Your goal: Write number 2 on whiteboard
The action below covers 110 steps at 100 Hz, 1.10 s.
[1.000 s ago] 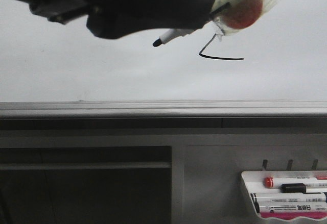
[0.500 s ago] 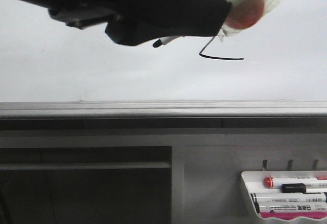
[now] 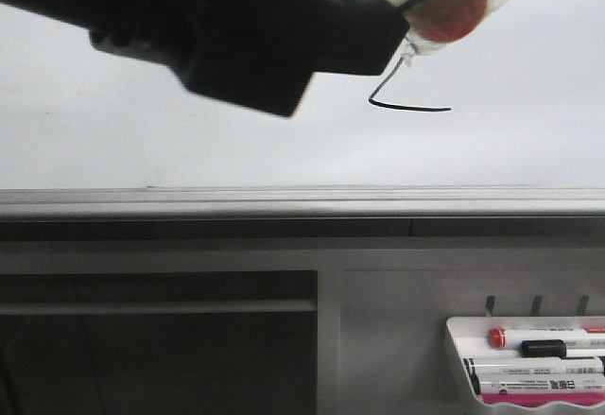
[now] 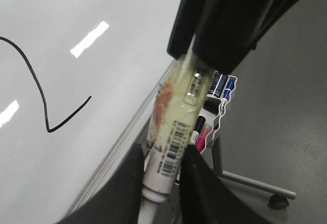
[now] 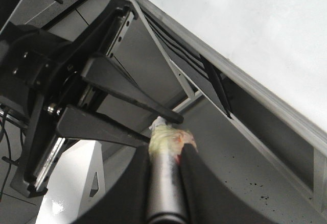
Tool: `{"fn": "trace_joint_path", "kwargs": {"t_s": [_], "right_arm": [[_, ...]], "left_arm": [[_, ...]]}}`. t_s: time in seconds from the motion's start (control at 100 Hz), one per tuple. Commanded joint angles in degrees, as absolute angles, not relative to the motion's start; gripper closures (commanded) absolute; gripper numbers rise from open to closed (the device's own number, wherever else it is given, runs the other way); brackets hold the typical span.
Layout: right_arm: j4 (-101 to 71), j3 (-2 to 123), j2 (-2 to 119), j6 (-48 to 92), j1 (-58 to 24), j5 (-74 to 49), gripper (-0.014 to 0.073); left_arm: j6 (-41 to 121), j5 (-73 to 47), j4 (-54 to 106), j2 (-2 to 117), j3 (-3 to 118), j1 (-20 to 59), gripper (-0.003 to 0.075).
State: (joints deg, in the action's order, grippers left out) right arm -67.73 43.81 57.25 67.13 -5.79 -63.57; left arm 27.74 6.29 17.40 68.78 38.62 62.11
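Note:
The whiteboard (image 3: 142,141) fills the upper front view. On it the number 2 (image 3: 406,106) shows its slanted stroke and flat base; its curved top is hidden behind the marker (image 3: 444,4), a pen wrapped in yellowish tape with a red patch. In the left wrist view, the 2 (image 4: 48,130) is whole but for the start of its top curve, cut off by the left edge. My left gripper (image 4: 164,155) is shut on the marker's white barcoded barrel (image 4: 176,127). My right gripper (image 5: 166,147) is shut on the marker's grey end (image 5: 166,183). The left gripper's dark body (image 3: 265,46) covers the marker's tip.
A grey metal ledge (image 3: 302,202) runs along the board's lower edge. A small white tray (image 3: 529,358) with several markers hangs at the lower right, also in the left wrist view (image 4: 222,106). A dark recess lies under the ledge at the left.
The dark gripper body has moved right and down across the marker. The black nib that stuck out below it earlier is now hidden. The 2 is unchanged.

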Motion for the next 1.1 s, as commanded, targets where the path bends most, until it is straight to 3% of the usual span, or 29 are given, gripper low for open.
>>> {"fn": "trace_joint_path", "kwargs": {"t_s": [0.0,0.07,0.19,0.27,0.44,0.68,0.89,1.09], "right_arm": [[-71.6,45.4,56.7,67.3,-5.8,-68.3,0.0582],[-71.8,45.4,56.7,67.3,-5.8,-68.4,0.0483],[-72.4,45.5,56.7,66.1,-5.7,-66.6,0.0232],[-72.5,46.1,56.6,65.2,-5.5,-63.7,0.0144],[-71.9,46.8,54.1,64.7,-5.5,-57.2,0.0137],[-68.7,46.5,49.3,60.8,-5.5,-48.2,0.0138],[-69.0,46.5,48.4,59.7,-5.5,-46.7,0.0138],[-69.0,46.5,48.3,59.2,-5.5,-48.1,0.0138]], "left_arm": [[25.6,12.5,19.8,67.7,40.9,62.1,0.0741],[25.6,12.5,19.8,67.6,40.9,62.1,0.0741],[25.6,12.1,21.0,67.5,40.9,62.1,0.0741],[25.6,12.0,21.7,67.4,40.9,62.1,0.0741],[25.6,14.8,27.0,65.7,39.5,60.9,0.0741],[25.6,33.4,44.9,63.8,33.6,56.8,0.0741],[25.2,41.6,47.7,72.0,36.4,56.2,0.0741],[25.2,41.2,48.7,80.6,42.4,53.5,0.0741]]}}
